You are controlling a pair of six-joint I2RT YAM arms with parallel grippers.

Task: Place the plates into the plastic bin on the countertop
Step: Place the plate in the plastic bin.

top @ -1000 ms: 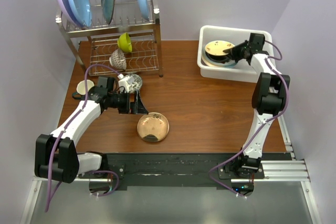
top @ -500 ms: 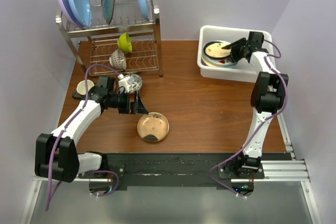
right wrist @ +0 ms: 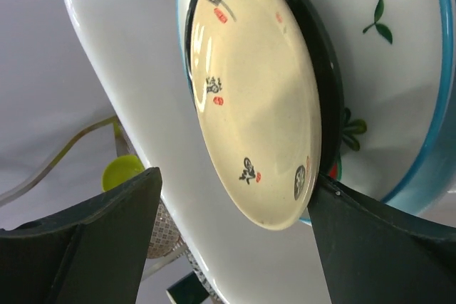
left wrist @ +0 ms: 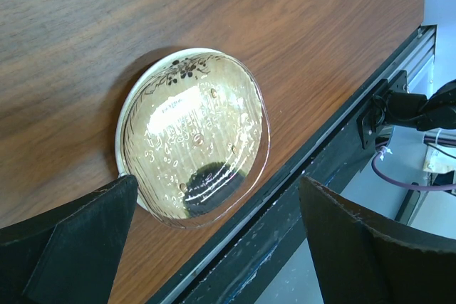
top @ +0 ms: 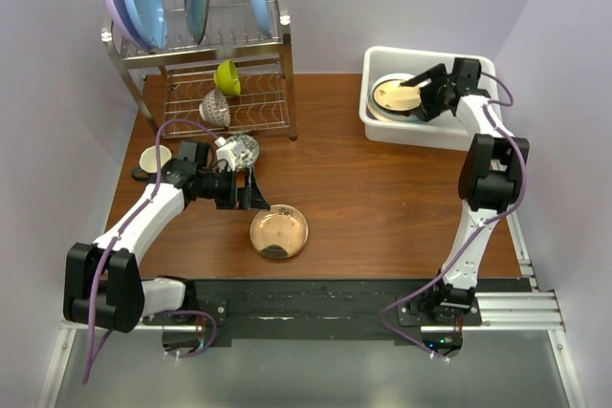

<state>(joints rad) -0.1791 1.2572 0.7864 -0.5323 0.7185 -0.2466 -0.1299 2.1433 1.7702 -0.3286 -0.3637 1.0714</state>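
Three plates in plastic bin | one gold-tan plate outside | left end effector, right end effector spread

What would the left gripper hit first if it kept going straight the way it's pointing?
Probably the gold-tan plate on the countertop, centred ahead of the open left gripper in its wrist view. Depth is unclear, but nothing shows in between.
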